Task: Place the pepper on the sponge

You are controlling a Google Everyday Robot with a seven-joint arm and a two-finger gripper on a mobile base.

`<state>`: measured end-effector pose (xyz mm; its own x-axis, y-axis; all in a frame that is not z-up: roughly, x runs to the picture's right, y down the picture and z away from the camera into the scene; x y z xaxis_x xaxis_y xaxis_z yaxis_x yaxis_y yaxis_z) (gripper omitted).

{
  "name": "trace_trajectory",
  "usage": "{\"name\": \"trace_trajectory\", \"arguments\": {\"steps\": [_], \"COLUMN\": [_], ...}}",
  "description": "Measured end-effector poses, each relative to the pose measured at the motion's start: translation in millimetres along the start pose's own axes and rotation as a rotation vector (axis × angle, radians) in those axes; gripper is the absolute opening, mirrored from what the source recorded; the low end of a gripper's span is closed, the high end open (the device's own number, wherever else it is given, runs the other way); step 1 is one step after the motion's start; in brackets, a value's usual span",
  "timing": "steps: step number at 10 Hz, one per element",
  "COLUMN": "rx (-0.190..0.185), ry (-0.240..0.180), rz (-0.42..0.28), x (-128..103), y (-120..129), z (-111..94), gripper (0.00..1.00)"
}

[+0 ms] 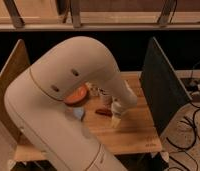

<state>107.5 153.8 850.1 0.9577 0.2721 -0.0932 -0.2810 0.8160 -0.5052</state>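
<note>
Arm bends down over table; tool wide, just beside pepper.

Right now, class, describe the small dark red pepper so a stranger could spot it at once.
Start at the wooden table under the white robot arm. The pepper lies between the flat blue-grey sponge and the gripper. Only it is slim and dark red.

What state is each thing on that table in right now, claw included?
gripper: open, empty, low beside the pepper.
pepper: lying on the table, not on the sponge.
sponge: flat on the table, nothing on it.
bowl: upright on the table.
</note>
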Motion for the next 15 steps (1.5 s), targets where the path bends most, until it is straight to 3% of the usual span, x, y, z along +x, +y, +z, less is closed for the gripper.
{"name": "trace_trajectory", "arguments": {"steps": [2,4,7,10,12,15], "rx": [-0.043,-0.066,-0.069,-0.116,-0.165,-0.177], "ry": [-0.077,-0.122,-0.122,-0.135,-0.153,-0.150], "rz": [-0.003,0.002,0.001,0.048,0.056,0.036], "x": [-17,-24,-25,-25,-36,-44], "y": [-13,-18,-16,5,18,14], "z": [7,11,11,21,37,43], "gripper": [0.80,0.80,0.80,0.80,0.80,0.79]}}
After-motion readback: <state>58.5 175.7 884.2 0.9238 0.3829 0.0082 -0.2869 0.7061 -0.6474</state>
